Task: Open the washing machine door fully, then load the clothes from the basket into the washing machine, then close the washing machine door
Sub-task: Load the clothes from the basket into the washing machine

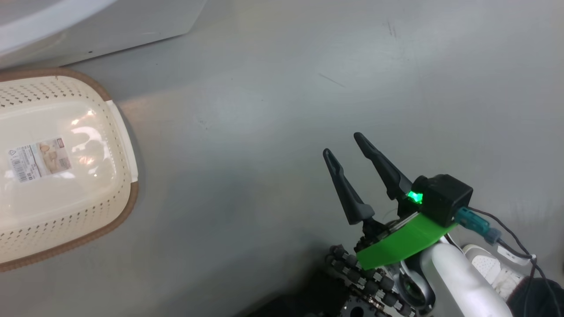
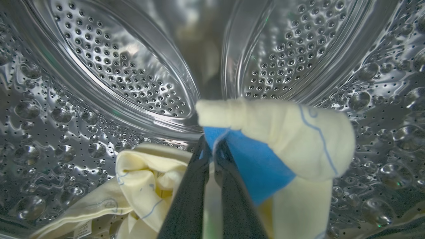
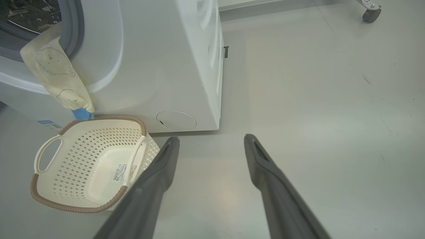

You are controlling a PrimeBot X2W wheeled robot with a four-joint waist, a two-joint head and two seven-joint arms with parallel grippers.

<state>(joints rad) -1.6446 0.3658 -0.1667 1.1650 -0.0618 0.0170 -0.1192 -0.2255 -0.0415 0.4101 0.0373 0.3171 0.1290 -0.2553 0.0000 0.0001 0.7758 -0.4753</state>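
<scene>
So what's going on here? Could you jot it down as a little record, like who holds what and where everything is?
Left gripper: shut on the clothes, inside the drum
Right gripper: open, holding nothing, above the floor
Basket: on the floor beside the washing machine, no clothes in it
Hanging cloth: hangs out of the machine's opening

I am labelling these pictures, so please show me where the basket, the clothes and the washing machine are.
the basket (image 3: 76, 209): right wrist view, on its brown rim.
the clothes (image 3: 54, 74): right wrist view, on the pale piece hanging from the opening.
the washing machine (image 3: 159, 66): right wrist view, on its white front panel.
</scene>
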